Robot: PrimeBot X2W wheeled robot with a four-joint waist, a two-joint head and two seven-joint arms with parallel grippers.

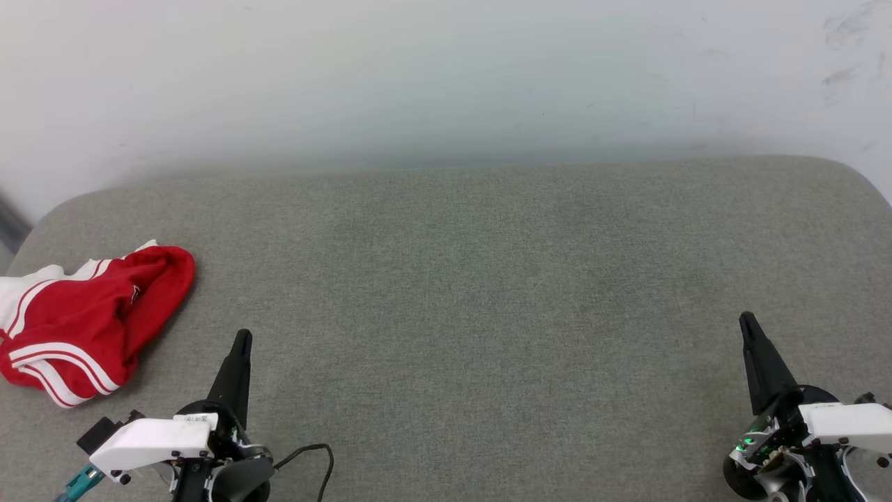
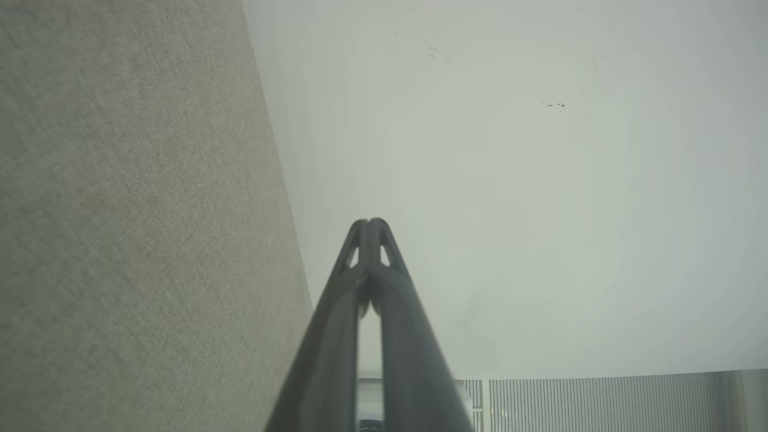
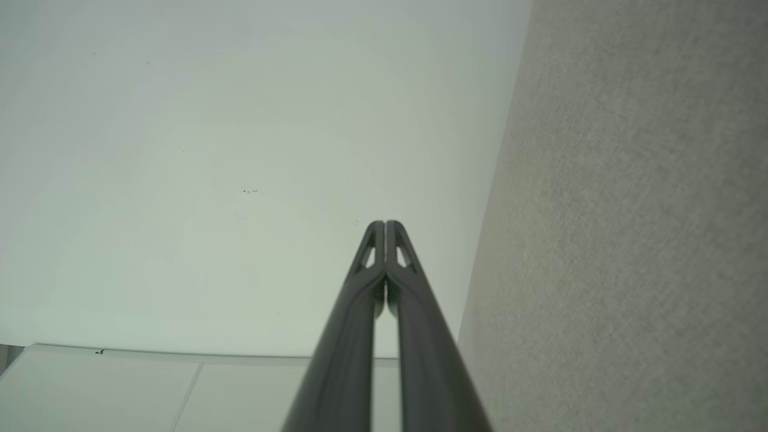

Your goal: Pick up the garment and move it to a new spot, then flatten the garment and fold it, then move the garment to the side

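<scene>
The garment (image 1: pixel 83 321), red with white sleeves and red-and-white striped trim, lies crumpled at the far left of the grey fabric surface (image 1: pixel 474 293); its print is hidden in the folds. My left gripper (image 1: pixel 242 339) stands to the garment's lower right, apart from it, shut and holding nothing. At the lower right my right gripper (image 1: pixel 747 322) is shut and holds nothing, far from the garment. In the left wrist view the left gripper (image 2: pixel 370 223) has its tips pressed together. The right wrist view shows the right gripper (image 3: pixel 384 224) closed the same way.
A pale wall (image 1: pixel 446 77) rises behind the grey surface. The surface's rounded corners (image 1: pixel 49 216) show at the back left and back right. A black cable (image 1: pixel 317 460) loops beside the left wrist. Slatted panelling (image 2: pixel 600 402) shows low in the left wrist view.
</scene>
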